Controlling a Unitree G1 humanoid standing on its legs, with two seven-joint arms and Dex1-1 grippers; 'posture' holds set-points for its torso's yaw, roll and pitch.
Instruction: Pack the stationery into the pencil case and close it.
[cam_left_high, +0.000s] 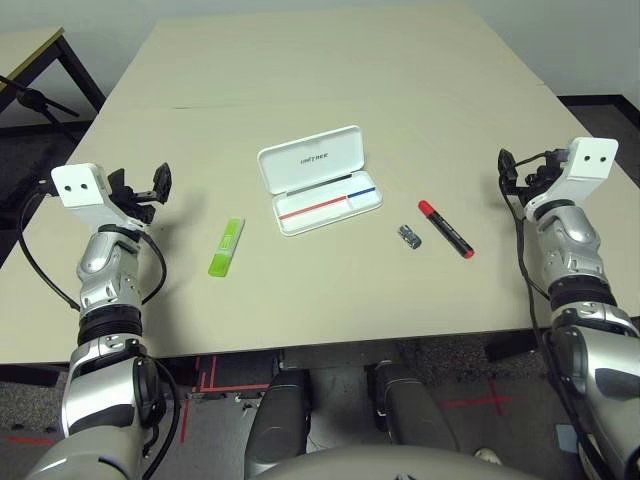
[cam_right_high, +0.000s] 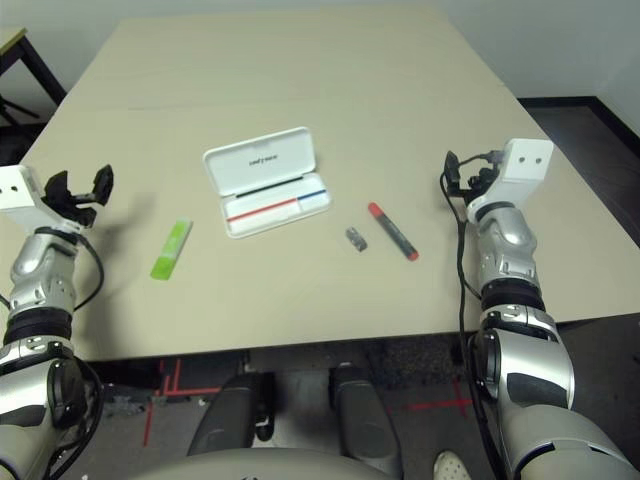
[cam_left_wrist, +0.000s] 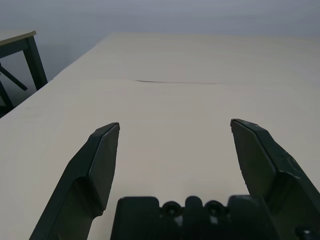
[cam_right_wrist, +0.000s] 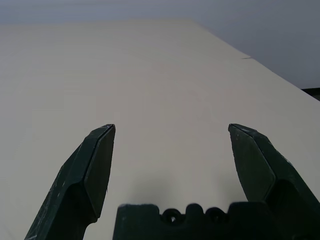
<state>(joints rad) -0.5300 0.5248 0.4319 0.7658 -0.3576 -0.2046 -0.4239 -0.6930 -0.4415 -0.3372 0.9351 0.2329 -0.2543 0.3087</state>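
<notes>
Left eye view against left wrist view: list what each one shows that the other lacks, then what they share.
The left eye view has the open pencil case, the green highlighter, the red-capped marker, the small metal clip and the right gripper. The left wrist view has a close look along the left gripper, jaws wide apart with nothing between them, and a dark seam line across the table. Both show the left gripper and the beige table.
</notes>
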